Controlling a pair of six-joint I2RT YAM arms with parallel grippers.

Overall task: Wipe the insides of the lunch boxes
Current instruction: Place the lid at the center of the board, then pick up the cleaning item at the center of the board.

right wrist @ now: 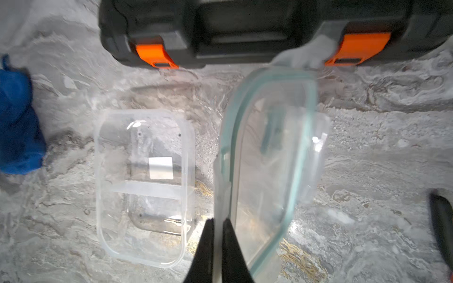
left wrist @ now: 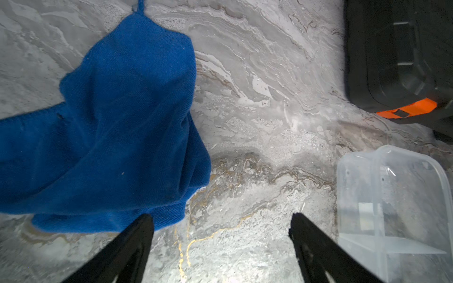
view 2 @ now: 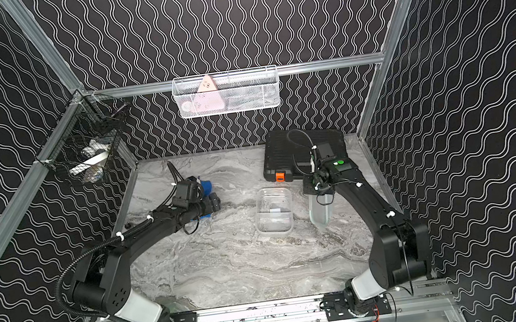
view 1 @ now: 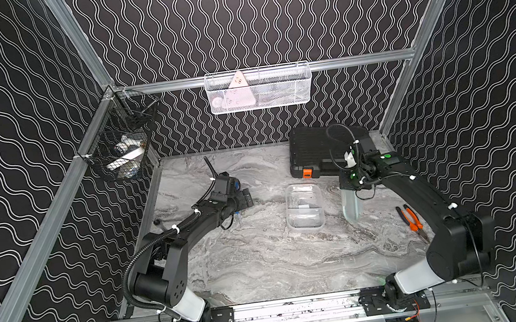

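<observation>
Grey marbled tabletop [view 1: 263,262] carries every item.

1. Lunch box [right wrist: 144,186]: clear, lidless, standing upright on the tabletop. An inner divider [right wrist: 149,190] splits it into two compartments. It lies between the two grippers, just beside the right gripper [right wrist: 218,227] and well apart from the left gripper [left wrist: 220,216].
2. Lid [right wrist: 269,156]: clear with a pale green rim, held on edge and tilted. It hangs below the right gripper, next to the lunch box. The right gripper's fingers are pinched together on the lid's rim. Whether the lid's lower end touches the tabletop cannot be told.
3. Left gripper: fingers spread wide with nothing between them, over bare tabletop.
4. Blue cloth [left wrist: 122,134]: crumpled on the tabletop just ahead of the left gripper, on the side away from the lunch box.
5. Black case [view 1: 313,151]: closed, with orange latches, directly beyond the right gripper.
6. Pliers [view 1: 410,219]: orange-handled, lying beside the right arm, behind its gripper.
</observation>
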